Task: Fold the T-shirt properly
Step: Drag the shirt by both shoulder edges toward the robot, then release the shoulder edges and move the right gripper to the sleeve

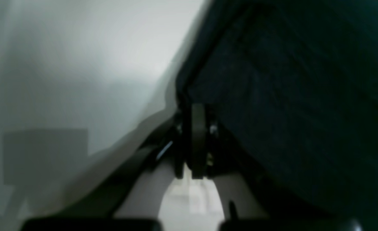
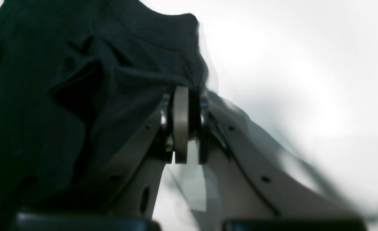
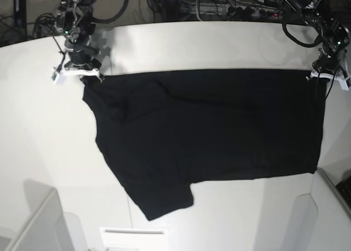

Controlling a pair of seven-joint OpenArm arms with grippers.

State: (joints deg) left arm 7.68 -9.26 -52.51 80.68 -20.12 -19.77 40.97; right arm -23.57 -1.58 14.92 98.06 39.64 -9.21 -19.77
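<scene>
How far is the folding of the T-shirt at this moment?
Early. Done: the black T-shirt is folded in half lengthwise. In hand: the left gripper and right gripper each pinch a far corner. Left: any further folds.

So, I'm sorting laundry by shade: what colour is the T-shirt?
Plain black; the T-shirt shows best in the base view.

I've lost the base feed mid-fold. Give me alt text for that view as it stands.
A black T-shirt lies folded in half lengthwise across the white table, pinched at its two far corners: the right end effector at the view's left, the left end effector at the view's right. One sleeve points toward the camera.
</scene>
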